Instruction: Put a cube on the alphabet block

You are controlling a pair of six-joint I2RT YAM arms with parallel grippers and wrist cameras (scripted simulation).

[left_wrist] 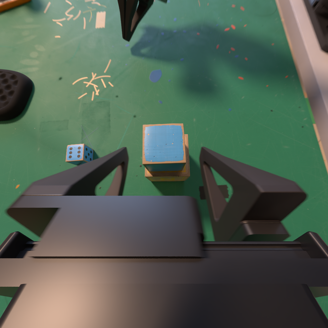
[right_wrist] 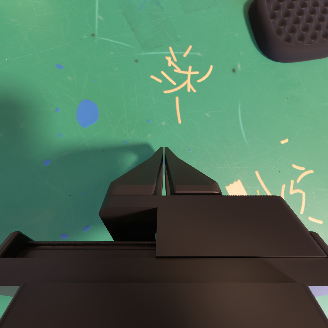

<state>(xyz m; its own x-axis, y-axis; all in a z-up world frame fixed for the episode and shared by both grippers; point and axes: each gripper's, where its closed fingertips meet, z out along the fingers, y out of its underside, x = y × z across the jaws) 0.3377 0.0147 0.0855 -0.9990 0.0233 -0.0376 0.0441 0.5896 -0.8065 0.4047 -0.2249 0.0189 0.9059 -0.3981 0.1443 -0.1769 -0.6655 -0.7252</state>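
In the left wrist view a blue-topped wooden cube (left_wrist: 163, 144) rests on a wooden alphabet block with yellow trim (left_wrist: 167, 175), set slightly to the block's left. My left gripper (left_wrist: 163, 150) is open above the stack, its fingers standing clear on either side of the cube. A small blue die (left_wrist: 79, 154) lies on the mat left of the stack, just beyond the left finger. My right gripper (right_wrist: 163, 147) is shut and empty over bare green mat; it also hangs at the top of the left wrist view (left_wrist: 130, 21).
A black dimpled pad lies at the left (left_wrist: 12, 94) and shows at the upper right of the right wrist view (right_wrist: 294, 28). The green mat (left_wrist: 230, 115) bears paint spots and chalk marks. The table's grey edge (left_wrist: 305, 58) runs along the right.
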